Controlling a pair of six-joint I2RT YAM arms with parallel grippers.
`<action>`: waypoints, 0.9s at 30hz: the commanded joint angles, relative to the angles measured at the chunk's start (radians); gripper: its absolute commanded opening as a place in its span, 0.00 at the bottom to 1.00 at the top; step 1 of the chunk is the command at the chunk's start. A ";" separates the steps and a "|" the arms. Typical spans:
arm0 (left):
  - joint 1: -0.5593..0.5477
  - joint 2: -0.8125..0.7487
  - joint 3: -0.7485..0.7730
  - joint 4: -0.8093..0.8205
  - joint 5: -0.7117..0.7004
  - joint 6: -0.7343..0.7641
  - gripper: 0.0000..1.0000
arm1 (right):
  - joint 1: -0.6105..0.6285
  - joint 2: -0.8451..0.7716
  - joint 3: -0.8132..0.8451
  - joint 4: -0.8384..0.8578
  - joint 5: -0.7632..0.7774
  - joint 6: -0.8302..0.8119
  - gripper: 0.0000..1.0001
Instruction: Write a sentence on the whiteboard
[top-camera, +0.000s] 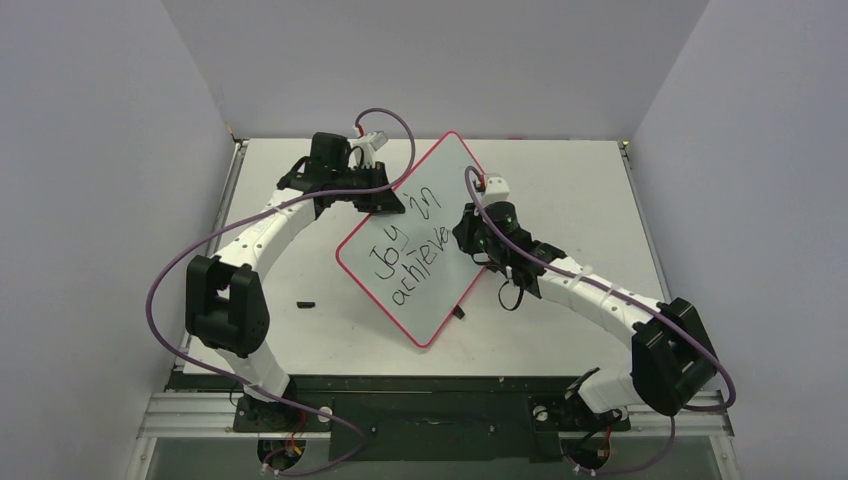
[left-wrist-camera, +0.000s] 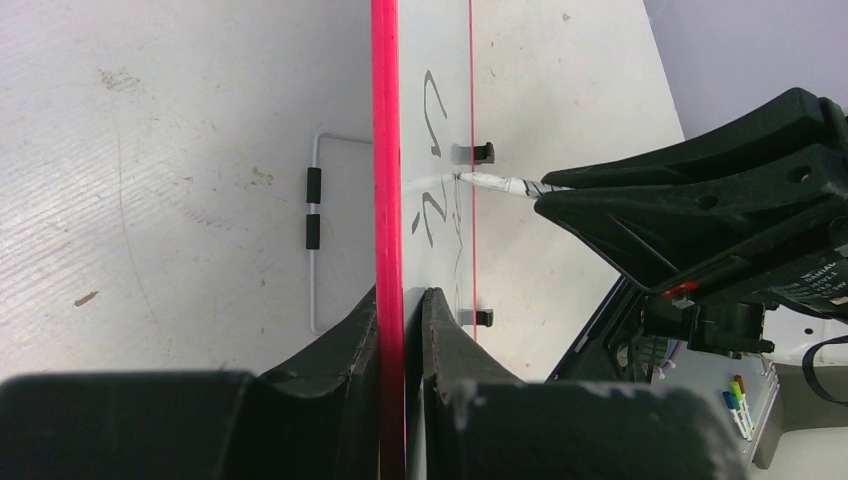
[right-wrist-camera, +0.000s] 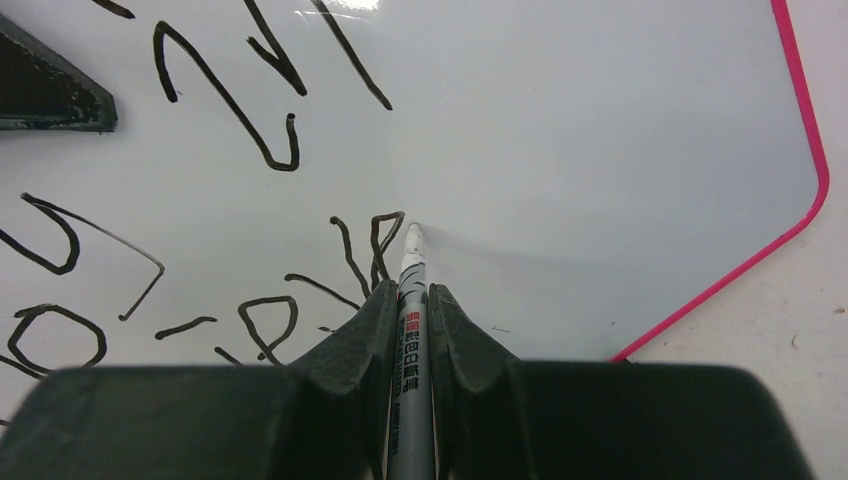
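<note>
Left pincer (left-wrist-camera: 403, 300) clamps the whiteboard's (top-camera: 445, 180) red rim, bracing it at the counter's (top-camera: 590, 200) middle so the right pincer (right-wrist-camera: 412, 300), clenched on the marker (right-wrist-camera: 411, 268), can continue the sentence (top-camera: 400, 256)

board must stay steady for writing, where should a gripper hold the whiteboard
Pinch the whiteboard by its thin red rim, edge-on from the left side away from the marker, one finger on each face; it is thin and flat, as the left gripper does.
</note>
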 joint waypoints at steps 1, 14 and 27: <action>-0.057 0.012 -0.001 0.004 -0.126 0.167 0.00 | -0.002 -0.016 0.060 -0.042 0.013 -0.025 0.00; -0.057 0.010 -0.002 0.004 -0.125 0.169 0.00 | -0.006 -0.038 0.083 -0.053 0.030 -0.032 0.00; -0.057 0.011 -0.001 0.005 -0.118 0.166 0.00 | -0.026 0.053 0.144 -0.031 0.012 -0.025 0.00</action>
